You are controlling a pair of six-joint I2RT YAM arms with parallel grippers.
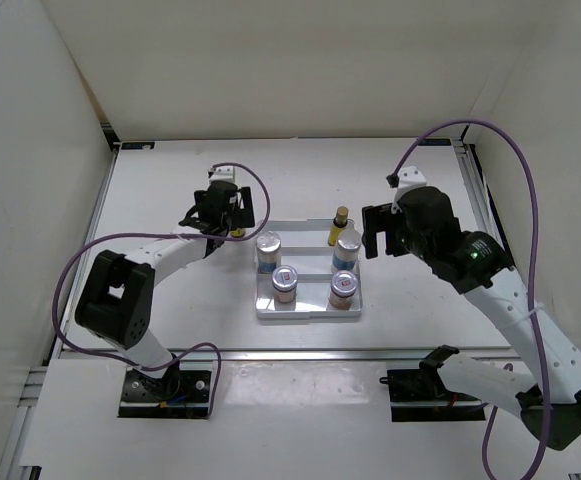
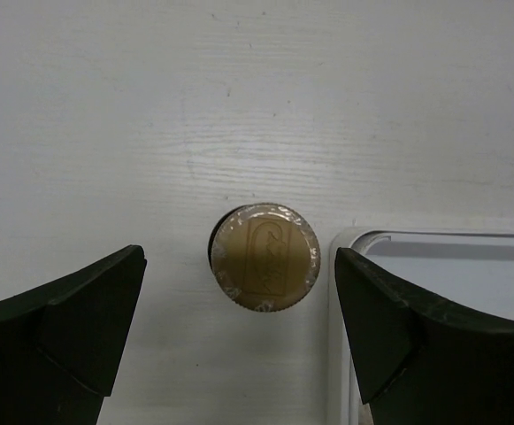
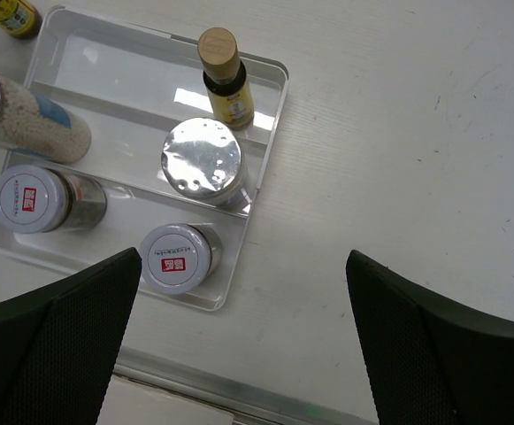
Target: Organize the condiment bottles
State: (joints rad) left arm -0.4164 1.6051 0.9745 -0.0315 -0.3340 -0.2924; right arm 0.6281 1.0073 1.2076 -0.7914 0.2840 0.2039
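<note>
A white divided tray (image 1: 307,314) sits mid-table. In it stand two silver-lidded jars (image 1: 268,243) (image 1: 347,243), two short red-marked jars (image 1: 286,280) (image 1: 343,285) and one yellow tan-capped bottle (image 1: 340,225). The second yellow bottle (image 2: 264,258) stands upright on the table just left of the tray's corner (image 2: 354,241). My left gripper (image 2: 239,288) is open and hovers above it, one finger on each side of the cap, not touching. My right gripper (image 3: 243,266) is open and empty above the table right of the tray (image 3: 124,80); the right wrist view shows the bottles in the tray from above.
White walls enclose the table on three sides. A metal rail (image 1: 300,352) runs along the near edge in front of the tray. The left arm's cable (image 1: 255,190) loops above the gripper.
</note>
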